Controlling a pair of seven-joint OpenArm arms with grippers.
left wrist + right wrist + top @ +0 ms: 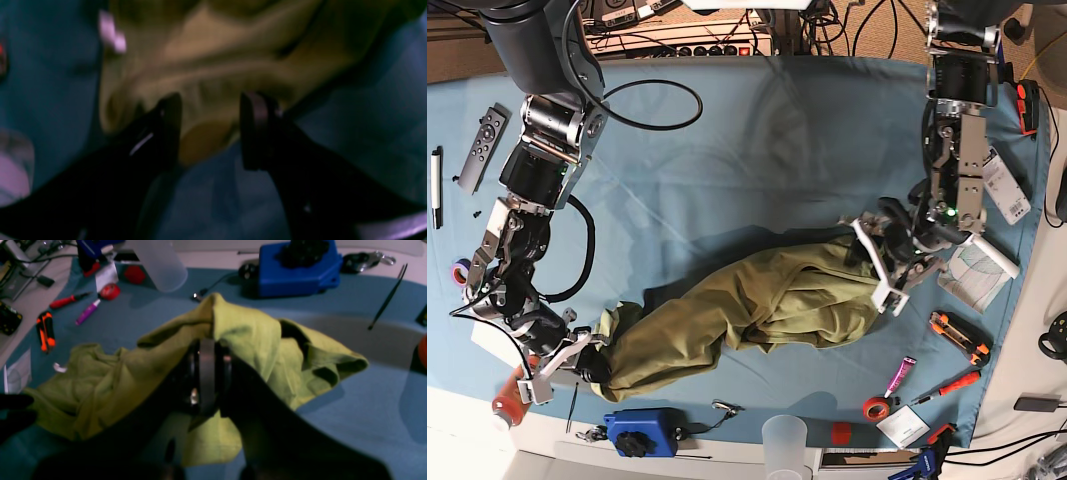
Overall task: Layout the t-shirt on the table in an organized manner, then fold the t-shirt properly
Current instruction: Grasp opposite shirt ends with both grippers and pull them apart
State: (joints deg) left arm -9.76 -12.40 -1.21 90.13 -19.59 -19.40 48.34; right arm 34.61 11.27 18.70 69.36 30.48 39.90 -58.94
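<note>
Across the blue-covered desk, the olive t-shirt lies bunched and stretched in a long band between two robot arms. At the left of the base view, the right hand is clenched on one end of the t-shirt, fabric draping over its closed fingers in the wrist view. Beside it sits a blue box. At the right, the left hand hovers at the shirt's other end, partly open, its fingers spread with cloth between them.
</note>
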